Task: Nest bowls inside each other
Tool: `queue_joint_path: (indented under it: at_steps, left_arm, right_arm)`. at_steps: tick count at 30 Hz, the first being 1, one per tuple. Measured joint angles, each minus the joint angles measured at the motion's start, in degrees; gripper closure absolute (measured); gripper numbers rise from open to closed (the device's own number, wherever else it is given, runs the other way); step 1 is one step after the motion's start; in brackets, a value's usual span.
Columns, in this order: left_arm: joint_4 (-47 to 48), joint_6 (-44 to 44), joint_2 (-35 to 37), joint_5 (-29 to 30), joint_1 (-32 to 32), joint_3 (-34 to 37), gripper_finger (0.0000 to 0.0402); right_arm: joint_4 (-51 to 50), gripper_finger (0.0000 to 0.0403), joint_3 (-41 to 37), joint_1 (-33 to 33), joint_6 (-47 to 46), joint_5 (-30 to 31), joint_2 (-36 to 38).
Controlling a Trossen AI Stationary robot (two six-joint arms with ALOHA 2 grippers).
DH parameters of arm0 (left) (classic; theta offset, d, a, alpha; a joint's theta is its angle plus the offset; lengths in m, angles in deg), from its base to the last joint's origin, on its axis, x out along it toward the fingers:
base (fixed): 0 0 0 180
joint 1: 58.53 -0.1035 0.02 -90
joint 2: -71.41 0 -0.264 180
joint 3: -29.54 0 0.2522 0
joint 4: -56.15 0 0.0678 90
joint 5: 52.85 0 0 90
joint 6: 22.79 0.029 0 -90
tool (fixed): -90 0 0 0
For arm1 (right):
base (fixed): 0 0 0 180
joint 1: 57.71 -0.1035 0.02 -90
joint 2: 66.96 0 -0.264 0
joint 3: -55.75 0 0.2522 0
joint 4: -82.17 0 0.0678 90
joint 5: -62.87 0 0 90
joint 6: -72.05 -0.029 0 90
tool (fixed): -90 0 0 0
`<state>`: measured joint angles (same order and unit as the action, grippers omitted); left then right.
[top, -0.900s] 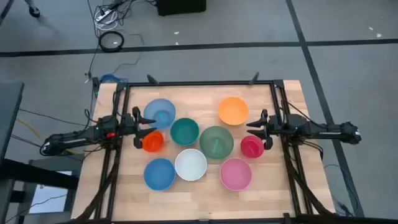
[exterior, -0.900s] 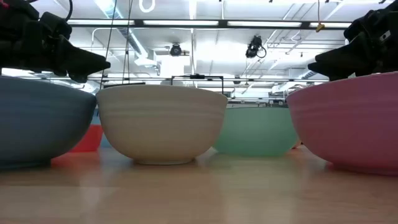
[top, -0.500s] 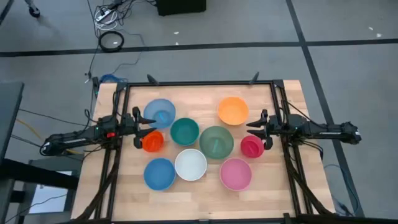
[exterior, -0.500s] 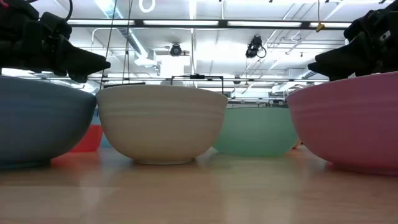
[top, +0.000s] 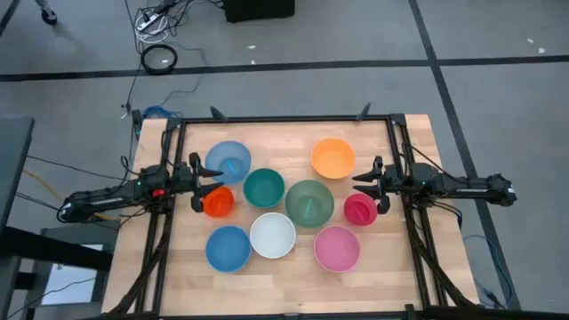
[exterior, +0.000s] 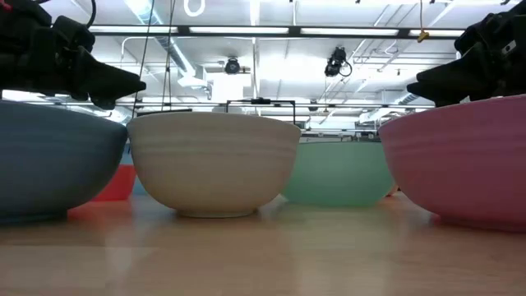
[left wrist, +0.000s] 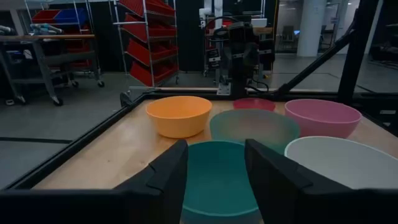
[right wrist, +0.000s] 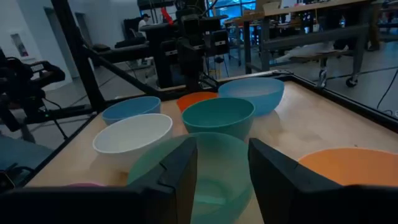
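Note:
Nine bowls stand apart on the wooden table (top: 178, 276), each on its base: light blue (top: 228, 162), orange (top: 333, 158), teal (top: 264, 188), grey-green (top: 308, 203), small red-orange (top: 218, 202), small magenta (top: 360, 209), blue (top: 228, 248), white (top: 273, 235) and pink (top: 337, 248). My left gripper (top: 197, 185) hovers open at the table's left side, just left of the red-orange bowl, pointing at the teal bowl (left wrist: 217, 180). My right gripper (top: 373, 187) hovers open at the right side, beside the magenta bowl, pointing at the grey-green bowl (right wrist: 221, 174).
A black metal frame (top: 284, 118) runs around the table top. The bowls crowd the middle of the table. Bare wood shows along the near edge (top: 284, 293) and in the far corners.

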<state>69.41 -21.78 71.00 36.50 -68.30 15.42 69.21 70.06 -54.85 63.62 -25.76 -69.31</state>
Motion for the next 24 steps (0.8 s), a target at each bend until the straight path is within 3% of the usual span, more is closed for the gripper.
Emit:
queue_joint_path:
  at_steps: [9,15,24]
  left_arm:
    - [0.0,0.0,0.0,0.0,0.0,0.0,0.0234]
    - [0.0,0.0,0.0,0.0,0.0,0.0,0.0234]
    - [-0.1,-0.1,0.0,0.0,0.0,0.0,0.0234]
  right_arm:
    - [0.0,0.0268,0.0,0.0,0.8,0.0,0.0]
    - [0.8,0.0268,0.0,0.4,14.3,2.0,0.0]
    - [1.3,0.0268,0.0,0.4,13.9,2.0,0.0]
